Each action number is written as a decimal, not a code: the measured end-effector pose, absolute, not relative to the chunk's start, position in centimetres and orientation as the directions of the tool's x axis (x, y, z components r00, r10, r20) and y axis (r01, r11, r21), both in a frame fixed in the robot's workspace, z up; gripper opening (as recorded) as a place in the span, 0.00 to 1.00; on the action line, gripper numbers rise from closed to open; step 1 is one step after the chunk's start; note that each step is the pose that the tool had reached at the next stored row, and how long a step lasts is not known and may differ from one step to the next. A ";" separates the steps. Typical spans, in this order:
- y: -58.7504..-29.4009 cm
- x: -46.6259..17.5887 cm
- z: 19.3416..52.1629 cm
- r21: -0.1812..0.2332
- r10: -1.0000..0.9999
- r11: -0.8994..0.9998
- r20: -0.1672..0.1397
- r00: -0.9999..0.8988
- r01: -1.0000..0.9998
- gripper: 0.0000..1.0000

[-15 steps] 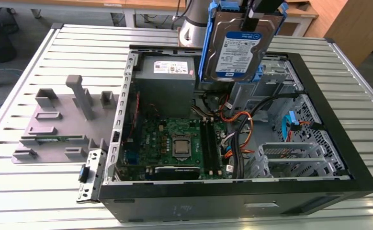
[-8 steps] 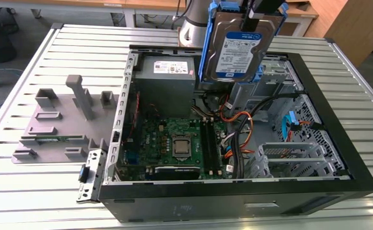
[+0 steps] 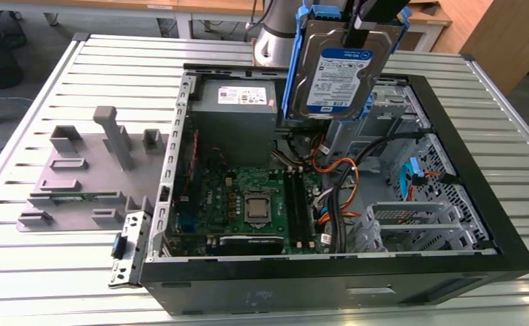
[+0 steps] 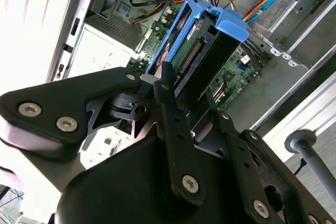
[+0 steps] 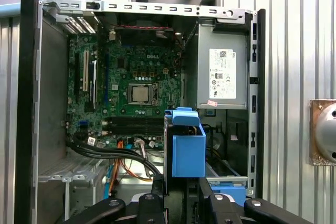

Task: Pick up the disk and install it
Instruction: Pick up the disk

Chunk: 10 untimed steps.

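The disk [image 3: 341,71] is a silver hard drive with a white-and-blue label in a blue plastic carrier. It hangs upright and slightly tilted above the back of the open computer case [image 3: 481,255], in front of the metal drive cage [image 3: 386,112]. My gripper [image 3: 374,28] is shut on its upper end. In the second wrist view my black fingers [image 4: 169,95] clamp the disk [image 4: 197,59] edge-on over the motherboard. The first wrist view has the disk's blue carrier [image 5: 187,148] pointing down into the case from my gripper [image 5: 181,191].
The case lies open on a slatted metal table [image 3: 65,278]. Inside are a green motherboard [image 3: 250,204], a grey power-supply box [image 3: 232,109], orange and black cables [image 3: 345,176] and a lone blue latch [image 3: 415,173]. A grey fixture plate [image 3: 87,173] lies at the exterior view's left.
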State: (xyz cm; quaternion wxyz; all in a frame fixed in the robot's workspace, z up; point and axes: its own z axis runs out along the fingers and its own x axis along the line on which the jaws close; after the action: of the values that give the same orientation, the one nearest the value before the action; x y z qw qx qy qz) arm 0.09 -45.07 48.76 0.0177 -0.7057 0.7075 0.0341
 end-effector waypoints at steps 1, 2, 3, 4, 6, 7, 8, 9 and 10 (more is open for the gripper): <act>-45.1 0.1 48.8 0.023 -0.997 0.002 -0.073 -0.003 -1.000 0.35; -45.1 0.1 48.8 0.023 -0.997 0.002 -0.073 -0.003 -1.000 0.35; -45.1 0.1 48.8 0.023 -0.997 0.002 -0.073 -0.003 -1.000 0.35; -45.1 0.1 48.9 0.023 -0.997 0.002 -0.073 -0.003 -1.000 0.35; -45.1 0.1 48.9 0.023 -0.997 0.002 -0.073 -0.003 -1.000 0.35; -45.1 0.1 48.9 0.023 -0.997 0.002 -0.073 -0.003 -1.000 0.35; -45.1 0.1 48.9 0.023 -0.997 0.002 -0.073 -0.003 -1.000 0.35; -45.1 0.1 48.9 0.023 -0.997 0.002 -0.073 -0.003 -1.000 0.35; -45.2 0.1 48.9 0.023 -0.997 0.002 -0.073 -0.003 -1.000 0.35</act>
State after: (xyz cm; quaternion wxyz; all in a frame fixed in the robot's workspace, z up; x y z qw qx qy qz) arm 0.09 -45.17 48.89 0.0177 -0.7057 0.7074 0.0341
